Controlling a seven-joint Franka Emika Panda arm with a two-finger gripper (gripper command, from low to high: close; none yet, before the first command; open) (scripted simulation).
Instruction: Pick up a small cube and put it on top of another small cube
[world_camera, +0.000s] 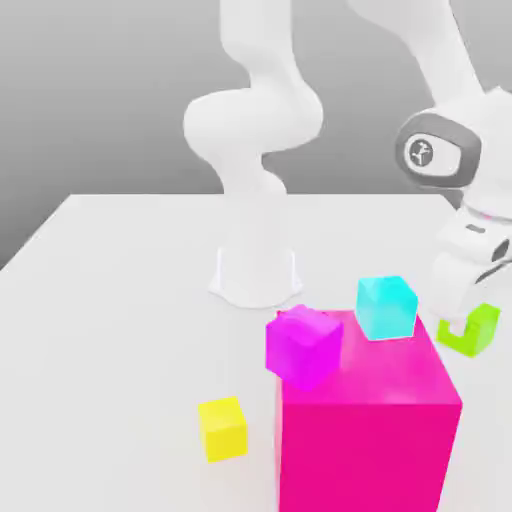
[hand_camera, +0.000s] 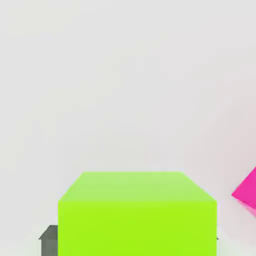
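The small lime-green cube (world_camera: 481, 334) is at the exterior view's right, low over the white table (world_camera: 120, 300), beside the big hot-pink cube (world_camera: 370, 420). My gripper (world_camera: 466, 322) comes down onto it from above, with its jaws closed against the cube's sides. In the hand view the lime-green cube (hand_camera: 137, 215) looms close, with a dark finger pad (hand_camera: 49, 241) at its flank and a corner of the hot-pink cube (hand_camera: 248, 193) beside it. A small yellow cube (world_camera: 222, 428) lies on the table at the front.
A cyan cube (world_camera: 386, 306) sits on top of the hot-pink cube. A tilted magenta cube (world_camera: 303, 345) leans at that cube's upper corner. The arm's white base (world_camera: 255, 275) stands mid-table behind them.
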